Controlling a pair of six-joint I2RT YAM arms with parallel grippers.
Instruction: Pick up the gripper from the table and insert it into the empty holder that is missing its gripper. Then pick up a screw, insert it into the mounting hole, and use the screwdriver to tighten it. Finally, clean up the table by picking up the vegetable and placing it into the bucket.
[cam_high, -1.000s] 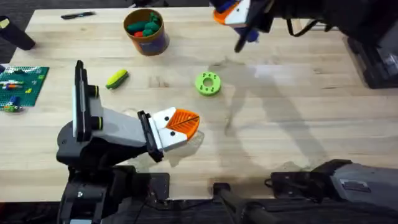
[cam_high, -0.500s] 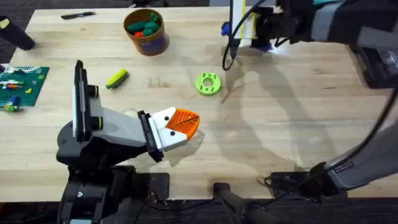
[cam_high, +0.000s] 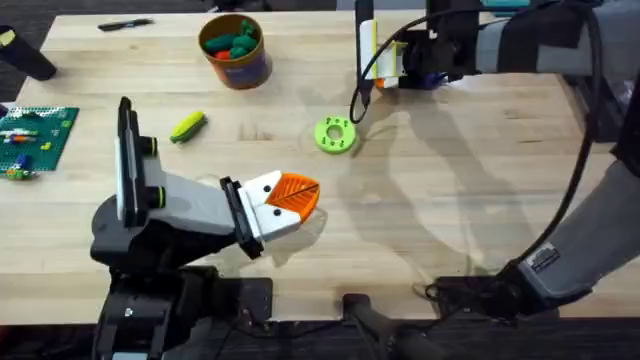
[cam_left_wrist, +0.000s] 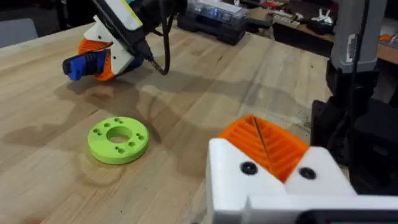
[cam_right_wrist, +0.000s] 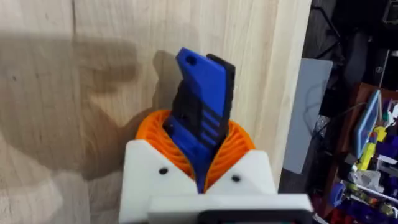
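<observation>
Gripping the blue screwdriver (cam_right_wrist: 200, 118) between my right gripper's (cam_right_wrist: 198, 163) orange pads, I hold it at about 1 o'clock on the table (cam_high: 480, 190), low over the wood near the far edge. My left gripper (cam_high: 290, 203) sits at about 7 o'clock, pads pressed together with nothing between them. The lime-green disc (cam_high: 335, 134) lies flat near table centre, between the two grippers. The vegetable (cam_high: 188, 126) rests at 10 o'clock, apart from the bucket (cam_high: 234, 50) at 11 o'clock, which stands upright and holds red and green pieces.
</observation>
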